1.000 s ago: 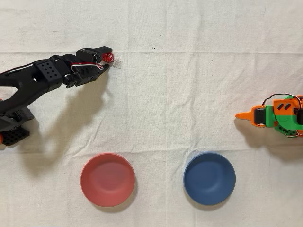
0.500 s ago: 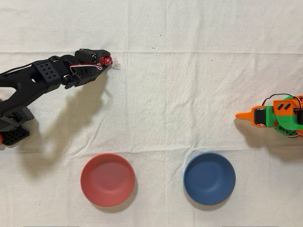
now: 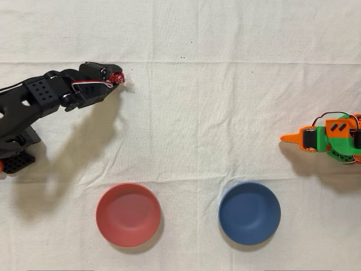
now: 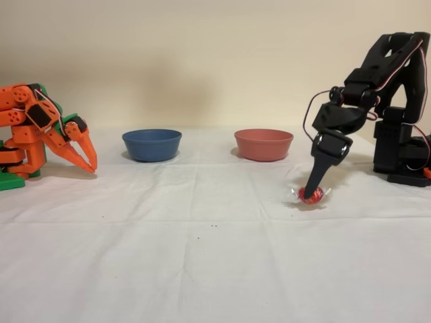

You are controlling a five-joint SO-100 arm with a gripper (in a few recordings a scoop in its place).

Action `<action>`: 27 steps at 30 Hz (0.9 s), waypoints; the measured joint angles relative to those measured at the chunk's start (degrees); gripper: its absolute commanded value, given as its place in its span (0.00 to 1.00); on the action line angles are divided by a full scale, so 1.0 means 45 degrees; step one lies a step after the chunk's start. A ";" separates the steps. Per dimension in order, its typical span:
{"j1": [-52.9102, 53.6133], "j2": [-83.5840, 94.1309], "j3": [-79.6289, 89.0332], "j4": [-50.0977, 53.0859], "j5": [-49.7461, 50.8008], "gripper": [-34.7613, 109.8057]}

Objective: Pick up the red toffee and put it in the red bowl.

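Closed on the red toffee [image 3: 118,77] with black gripper [image 3: 117,79] and lifted it slightly up and back off the cloth; red bowl [image 3: 128,214] remained empty.

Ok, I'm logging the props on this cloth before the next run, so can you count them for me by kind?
Bowls: 2, the red bowl and the blue bowl.
Candies: 1, the red toffee, between the fingertips of the black arm's gripper.
Robot arms: 2, the black arm and the idle orange arm.
Total: 5.
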 measured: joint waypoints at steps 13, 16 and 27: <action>0.2148 0.2520 0.0078 0.1855 -0.0645 0.28; 0.2988 0.2656 -0.0020 0.1934 -0.0918 0.28; 0.6211 0.3320 -0.1230 0.2930 -0.1719 0.29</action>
